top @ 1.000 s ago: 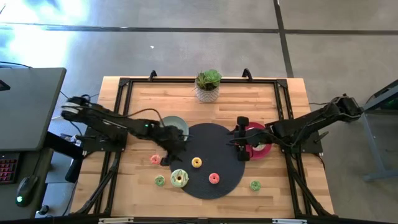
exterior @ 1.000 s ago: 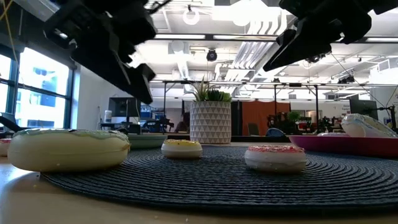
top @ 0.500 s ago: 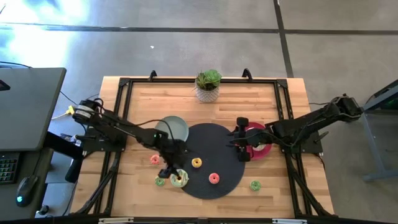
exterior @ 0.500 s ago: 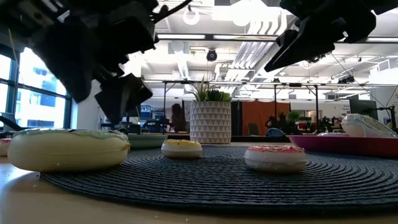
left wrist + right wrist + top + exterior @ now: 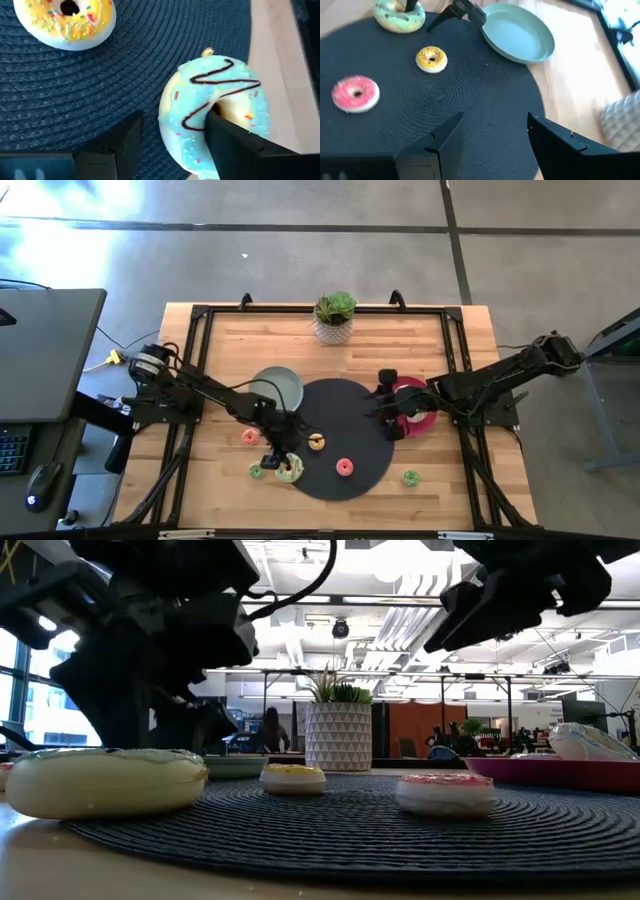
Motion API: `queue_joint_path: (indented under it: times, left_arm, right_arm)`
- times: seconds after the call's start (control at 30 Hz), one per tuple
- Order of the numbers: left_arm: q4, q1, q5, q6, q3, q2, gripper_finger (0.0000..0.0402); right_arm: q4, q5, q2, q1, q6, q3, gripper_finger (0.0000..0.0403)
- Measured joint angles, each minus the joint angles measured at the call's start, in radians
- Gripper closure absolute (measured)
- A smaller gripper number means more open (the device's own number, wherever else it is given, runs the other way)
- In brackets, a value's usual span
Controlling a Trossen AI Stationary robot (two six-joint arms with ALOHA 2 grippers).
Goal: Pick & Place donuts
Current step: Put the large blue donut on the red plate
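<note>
My left gripper (image 5: 278, 459) is open and low over the big donut (image 5: 220, 107), a ring with pale blue-green frosting and a chocolate zigzag. The donut lies flat at the black mat's (image 5: 340, 425) near-left edge, partly on the wood. In the left wrist view one finger (image 5: 235, 145) reaches into the hole, and the other finger (image 5: 112, 147) stands outside over the mat. My right gripper (image 5: 388, 416) is open and raised at the mat's right edge, beside the red plate (image 5: 418, 402). A yellow donut (image 5: 316, 442) and a pink donut (image 5: 344, 467) lie on the mat. My left gripper comes at the big donut from above, pointing down. One finger is in the donut's hole (image 5: 217, 107) and one is outside its ring wall. Whether either finger touches the donut, I cannot tell. The donut lies flat.
A small pink donut (image 5: 249, 436) and a small green donut (image 5: 257, 471) lie on the wood left of the mat, and another green one (image 5: 410, 477) lies to its right. A grey-green plate (image 5: 278, 387) sits at the mat's far left. A potted plant (image 5: 334, 318) stands at the far edge.
My left gripper has moved toward the table's near edge, from beside the grey-green plate, and has come down over the big blue-green donut. It now stands astride the donut's ring.
</note>
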Motion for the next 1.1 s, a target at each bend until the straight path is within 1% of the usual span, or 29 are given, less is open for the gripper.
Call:
queue_joint_path:
  times: [0.1, 0.17, 0.23, 0.3, 0.43, 0.5, 0.57, 0.63, 0.73, 0.83, 0.97, 1.1]
  left_arm:
    - [0.007, 0.0, -0.01, 0.001, 0.001, 0.004, 0.02]
    - [0.018, 0.0, -0.015, 0.004, 0.0, 0.005, 0.0208]
    - [0.015, 0.0, -0.017, 0.004, 0.002, 0.0, 0.0227]
    - [0.01, 0.0, -0.003, 0.002, 0.013, -0.001, 0.0256]
    - [0.005, 0.001, 0.005, 0.001, 0.048, 0.001, 0.0324]
    - [-0.001, 0.004, 0.031, 0.005, 0.076, 0.001, 0.0354]
    - [-0.035, 0.015, 0.047, 0.019, 0.116, -0.009, 0.0377]
    - [-0.073, 0.032, 0.062, 0.035, 0.168, -0.017, 0.039]
    - [-0.164, 0.079, 0.07, 0.07, 0.255, -0.017, 0.0393]
    - [-0.216, 0.142, 0.087, 0.104, 0.343, -0.016, 0.0383]
    - [-0.228, 0.244, 0.109, 0.113, 0.419, -0.008, 0.0375]
    - [-0.215, 0.334, 0.192, 0.113, 0.465, -0.009, 0.0374]
  right_arm:
    - [0.032, -0.006, 0.0, 0.0, -0.145, 0.0, 0.0199]
    - [0.071, -0.022, 0.0, 0.004, -0.244, 0.0, 0.0199]
    - [0.117, -0.034, 0.0, 0.011, -0.34, 0.0, 0.0199]
    - [0.16, -0.041, 0.0, 0.017, -0.411, 0.0, 0.0199]
    - [0.213, -0.042, 0.0, 0.02, -0.459, 0.0, 0.0199]
    - [0.221, -0.042, 0.0, 0.019, -0.459, 0.0, 0.0199]
    - [0.221, -0.043, 0.0, 0.019, -0.459, 0.0, 0.0199]
    - [0.221, -0.062, 0.0, 0.019, -0.46, 0.0, 0.0199]
    - [0.224, -0.115, 0.0, 0.019, -0.466, 0.0, 0.0199]
    - [0.227, -0.132, 0.0, 0.02, -0.498, 0.0, 0.0199]
    - [0.231, -0.132, 0.0, 0.019, -0.587, 0.0, 0.0199]
    - [0.234, -0.118, 0.0, 0.019, -0.687, 0.0, 0.0199]
